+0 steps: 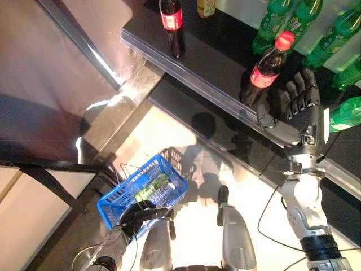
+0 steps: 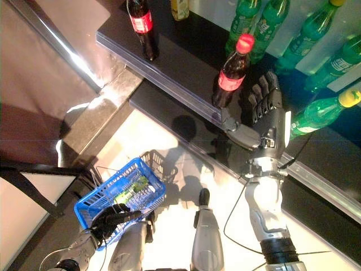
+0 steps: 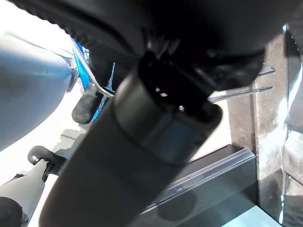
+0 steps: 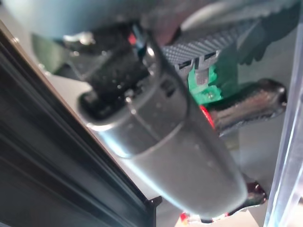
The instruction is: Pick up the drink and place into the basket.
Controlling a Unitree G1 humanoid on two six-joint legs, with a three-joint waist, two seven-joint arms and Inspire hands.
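A cola bottle (image 1: 265,70) with a red cap and red label stands near the front edge of the black shelf (image 1: 208,62). My right hand (image 1: 293,110) is open just right of it, fingers straight and raised. Its thumb reaches toward the bottle's lower part, and I cannot tell if it touches. Low at the left, my left hand (image 1: 135,217) is shut on the handle of the blue basket (image 1: 110,206). A green bottle (image 1: 151,189) lies inside the basket. The left wrist view shows the wire handle (image 3: 94,85) past the hand's dark bulk.
A second cola bottle (image 1: 172,25) stands farther left on the shelf, with a yellow bottle (image 1: 206,7) behind it. Several green bottles (image 1: 282,17) line the shelf's back and right side. A clear lip (image 1: 186,73) runs along the shelf's front edge.
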